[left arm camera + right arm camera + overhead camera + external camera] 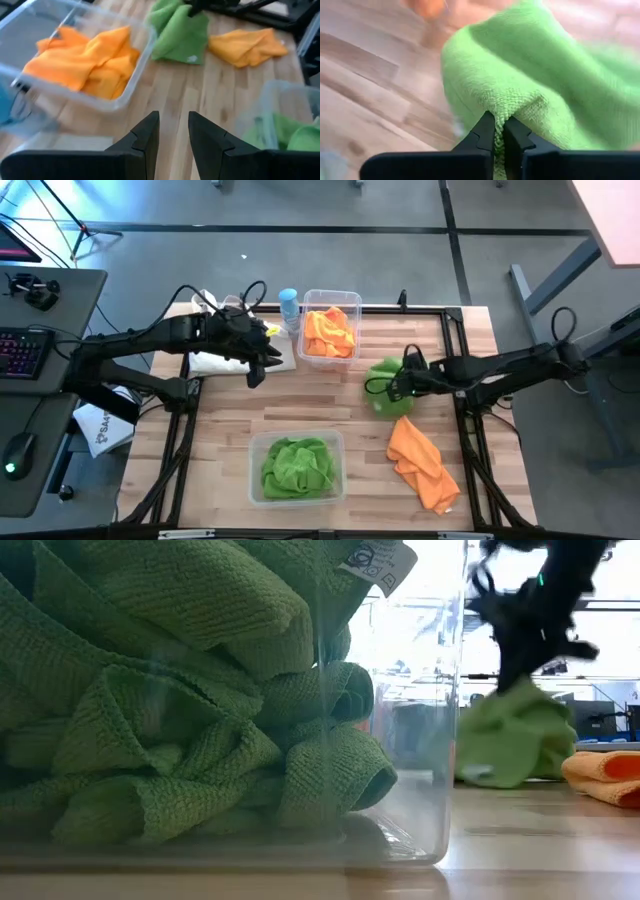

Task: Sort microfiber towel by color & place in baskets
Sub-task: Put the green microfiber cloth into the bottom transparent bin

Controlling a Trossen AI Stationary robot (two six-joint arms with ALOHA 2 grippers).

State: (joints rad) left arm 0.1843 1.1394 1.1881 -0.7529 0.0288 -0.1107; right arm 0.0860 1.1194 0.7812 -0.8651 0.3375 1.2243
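Two clear plastic baskets sit on the wooden worktop (pixel 330 415): the far basket (pixel 333 302) holds crumpled orange cloths (pixel 329 333), and the near basket (pixel 296 491) is packed with folded green cloths (pixel 297 465). The step in hand appears to be picking up the loose green towel (pixel 385 385), which lies bunched near the worktop's right side, to the right of both baskets and just beside a loose orange towel (pixel 422 463). The right tool (pixel 498 131) is clenched on a ridge of this green towel, its dark fingers nipped together with a fold of cloth between them. The left tool (pixel 173 131) hangs released just beside the far basket, its fingers slightly parted and holding nothing. The next move, I judge, calls for lifting the green towel clear of the worktop and carrying it over the near basket's rim, high enough that the trailing cloth does not snag the wall. The towels look soft and floppy, with a fine looped nap; the baskets are rigid, see-through, rectangular, round-cornered.
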